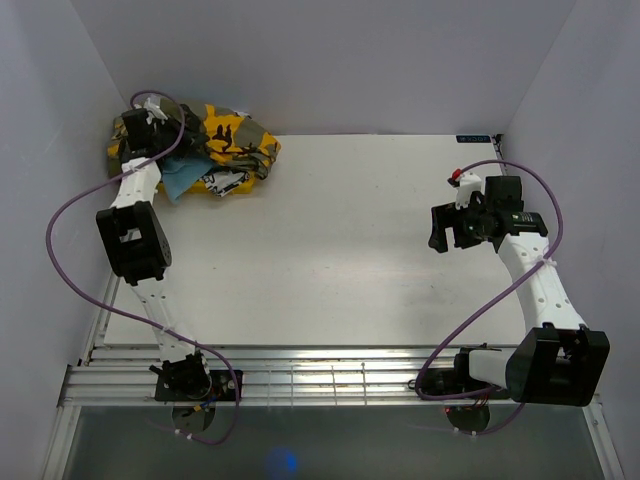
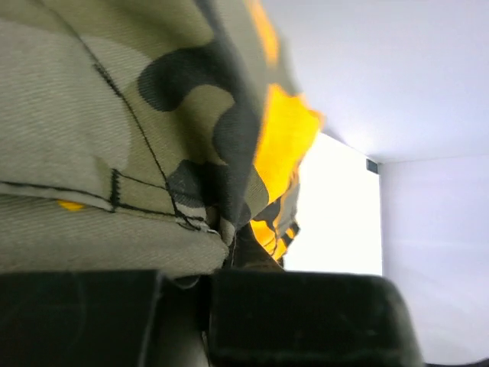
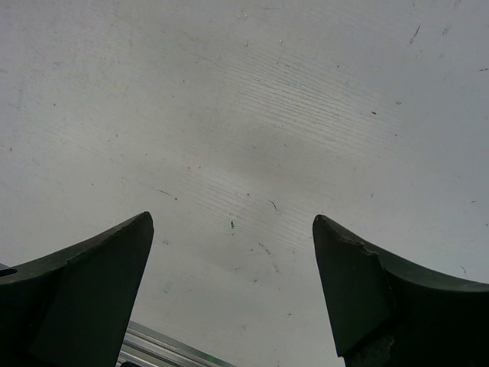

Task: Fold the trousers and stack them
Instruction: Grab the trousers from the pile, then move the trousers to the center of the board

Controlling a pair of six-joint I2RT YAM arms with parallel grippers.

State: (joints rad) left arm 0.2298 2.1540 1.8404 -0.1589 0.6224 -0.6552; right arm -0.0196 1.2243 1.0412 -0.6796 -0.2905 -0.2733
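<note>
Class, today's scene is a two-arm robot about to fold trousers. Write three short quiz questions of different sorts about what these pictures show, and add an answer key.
1. True or false: the right gripper is open, with only bare table showing between its fingers.
2. Where do the trousers lie on the table?
A. bunched in the far left corner
B. spread flat across the middle
C. folded at the near right corner
3. Fill in: the ___ arm reaches into the heap of clothes.

Key
1. True.
2. A.
3. Left: the left gripper is at the heap, and its wrist view is filled with camouflage cloth.
</note>
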